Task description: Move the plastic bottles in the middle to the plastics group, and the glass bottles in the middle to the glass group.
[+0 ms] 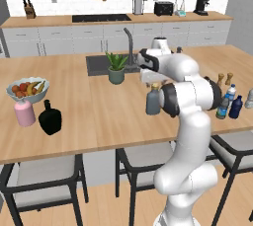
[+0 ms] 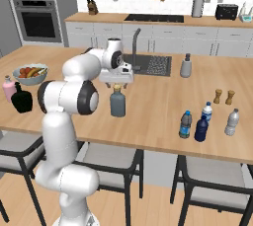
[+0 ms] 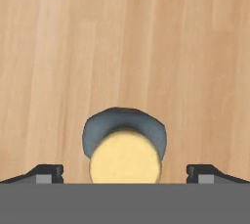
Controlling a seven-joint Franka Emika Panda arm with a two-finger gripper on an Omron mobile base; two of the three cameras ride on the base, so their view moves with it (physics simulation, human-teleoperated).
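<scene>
Claw (image 3: pixel 125 171) is wide open, right over the grey-blue glass bottle (image 2: pixel 117 102) standing in the middle of the counter (image 2: pixel 158 106). We should go straight down — cap (image 3: pixel 125 156) between the fingers — then squeeze the neck gently.

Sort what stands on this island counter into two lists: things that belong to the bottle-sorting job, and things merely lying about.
Belongs to the job:
- grey-blue glass bottle, under the open hand
- navy bottle and blue-capped clear bottle
- plastics group
- pink bottle and black bottle

Lying about:
- fruit bowl
- potted plant
- brown shakers
</scene>
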